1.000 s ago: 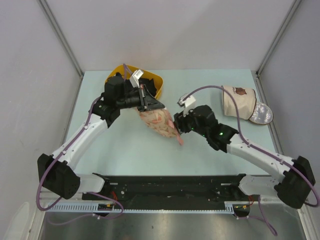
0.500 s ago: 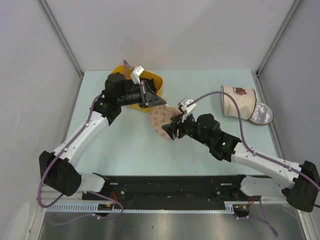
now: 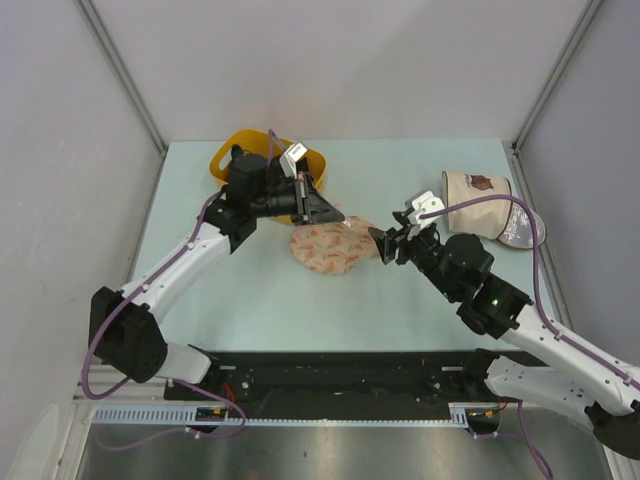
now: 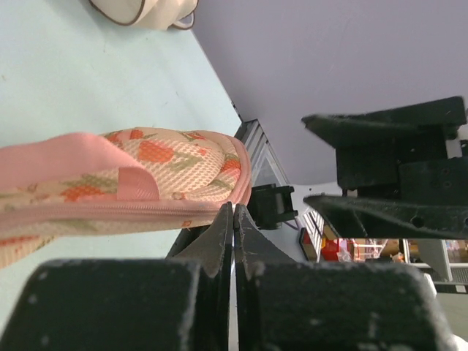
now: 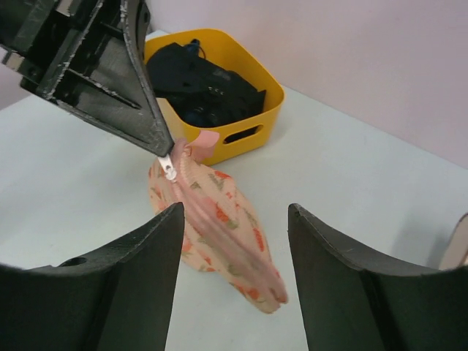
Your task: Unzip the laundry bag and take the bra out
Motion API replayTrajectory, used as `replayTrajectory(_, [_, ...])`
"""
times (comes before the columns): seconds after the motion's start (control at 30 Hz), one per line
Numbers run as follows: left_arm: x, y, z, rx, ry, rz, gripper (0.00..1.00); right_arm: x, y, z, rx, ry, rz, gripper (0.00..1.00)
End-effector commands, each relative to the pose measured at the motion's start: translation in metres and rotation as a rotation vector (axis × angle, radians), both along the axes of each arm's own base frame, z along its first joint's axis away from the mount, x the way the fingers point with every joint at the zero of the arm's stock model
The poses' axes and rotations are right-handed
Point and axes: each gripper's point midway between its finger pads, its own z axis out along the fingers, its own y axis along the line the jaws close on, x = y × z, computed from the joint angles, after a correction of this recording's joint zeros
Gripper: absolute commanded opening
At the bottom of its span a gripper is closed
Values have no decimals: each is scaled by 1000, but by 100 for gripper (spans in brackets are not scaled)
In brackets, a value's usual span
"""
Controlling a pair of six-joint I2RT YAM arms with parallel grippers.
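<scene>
Top external — pale-green table (image 3: 250, 290), grey walls (image 3: 350, 70) | left gripper (image 3: 335, 217) pinching zip pull (image 5: 169, 167) of laundry bag (image 3: 330, 250) | right gripper (image 3: 382, 243) spread, empty

laundry bag (image 3: 328, 250) interior unseen

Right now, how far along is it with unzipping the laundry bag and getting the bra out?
Done: the left jaws are shut on the zip pull at the end of the laundry bag near the yellow bin. In hand: unzipping; the visible seam looks closed, and the right jaws stand open by the other end, gripping nothing. Left: open it and pull out the bra, not yet in view.
</scene>
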Motion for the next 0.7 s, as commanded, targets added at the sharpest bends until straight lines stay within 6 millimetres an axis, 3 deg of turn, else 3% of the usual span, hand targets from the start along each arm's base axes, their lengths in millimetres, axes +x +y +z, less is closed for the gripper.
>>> replayTrajectory(0.0, [-10, -7, 5, -32, -31, -57, 0, 8, -12, -2, -72, -33, -57, 63])
replayTrajectory(0.23, [-14, -14, 4, -34, -27, -90, 0, 13, -15, -3, -105, -48, -80, 66])
replayTrajectory(0.37, [-16, -14, 4, -32, -31, -91, 0, 15, -17, -2, -96, -45, -91, 72])
replayTrajectory(0.47, [-17, -13, 5, -27, -44, -85, 1, 17, -11, -7, -106, -35, -66, 73])
replayTrajectory(0.57, [-19, -13, 9, -29, -53, -88, 0, 10, 5, -14, -152, -22, 32, 87])
replayTrajectory(0.67, [-20, -14, 9, -27, -55, -90, 0, 9, 17, -25, -189, 21, 86, 88])
